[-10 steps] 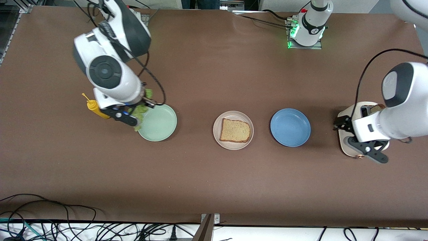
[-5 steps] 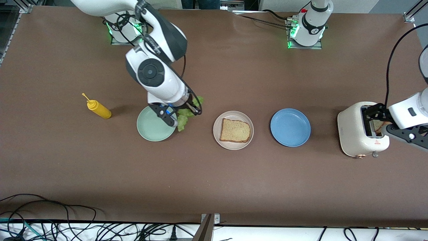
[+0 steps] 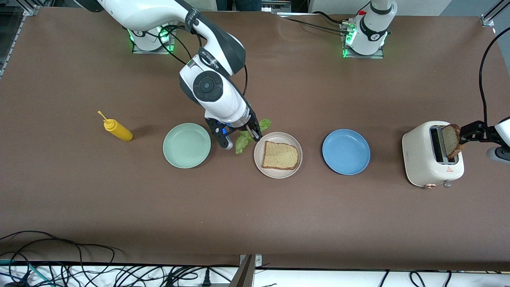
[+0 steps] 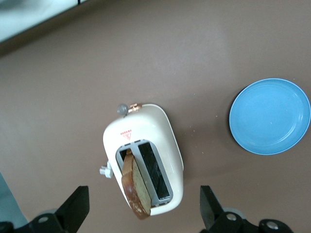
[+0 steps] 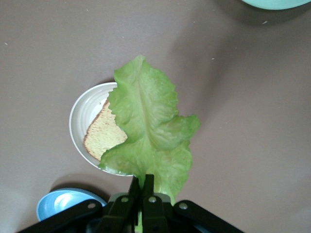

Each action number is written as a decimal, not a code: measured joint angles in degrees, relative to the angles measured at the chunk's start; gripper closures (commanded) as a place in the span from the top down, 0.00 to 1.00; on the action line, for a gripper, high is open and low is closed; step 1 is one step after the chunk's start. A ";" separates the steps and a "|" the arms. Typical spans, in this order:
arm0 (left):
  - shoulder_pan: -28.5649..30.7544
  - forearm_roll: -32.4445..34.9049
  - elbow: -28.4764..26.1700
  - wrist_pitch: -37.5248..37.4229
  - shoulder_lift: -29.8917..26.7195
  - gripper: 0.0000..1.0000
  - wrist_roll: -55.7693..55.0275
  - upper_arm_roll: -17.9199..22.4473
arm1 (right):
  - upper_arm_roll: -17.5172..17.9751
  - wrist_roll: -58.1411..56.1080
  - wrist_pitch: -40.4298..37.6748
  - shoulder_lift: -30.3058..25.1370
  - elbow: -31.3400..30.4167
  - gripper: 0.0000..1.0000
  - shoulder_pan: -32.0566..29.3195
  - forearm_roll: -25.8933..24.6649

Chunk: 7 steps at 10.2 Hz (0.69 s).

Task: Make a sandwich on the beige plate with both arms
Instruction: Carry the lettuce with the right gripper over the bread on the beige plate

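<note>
My right gripper (image 3: 255, 134) is shut on the stem of a frilly green lettuce leaf (image 3: 246, 138) and hangs over the table beside the beige plate (image 3: 261, 161). In the right wrist view the lettuce leaf (image 5: 146, 131) dangles from the right gripper (image 5: 144, 183), partly covering the beige plate (image 5: 78, 116) and its bread slice (image 5: 103, 137). That tan slice (image 3: 280, 155) lies flat on the plate. A second slice (image 3: 452, 141) sticks up, tilted, from the toaster (image 3: 422, 157). My left gripper (image 3: 470, 133) is open beside it; its fingers (image 4: 73, 213) stand wide of the slice (image 4: 133, 187) without touching it.
A mint-green plate (image 3: 186, 145) lies toward the right arm's end and a blue plate (image 3: 346, 151) sits between the beige plate and the toaster. A yellow mustard bottle (image 3: 115, 129) lies beside the mint plate. Cables run along the table's front edge.
The right arm has carried the lettuce from the mint-green plate across to the beige plate's edge. The left arm has drawn back off the toaster, and the slice now stands less hidden in the slot.
</note>
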 measured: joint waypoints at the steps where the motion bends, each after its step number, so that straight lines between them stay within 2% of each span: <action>1: 0.10 0.00 -0.01 -0.41 0.06 1.00 -2.27 0.00 | -0.46 1.45 0.54 0.43 0.76 0.00 0.63 -0.27; 3: 0.13 0.00 -0.02 -0.66 0.09 1.00 -3.88 -0.01 | -2.17 7.69 4.23 0.78 1.71 0.00 3.01 -0.58; 7: 0.22 0.00 -0.02 -0.93 0.15 1.00 -4.44 0.00 | -2.39 17.98 10.15 4.55 3.85 0.00 5.03 -0.57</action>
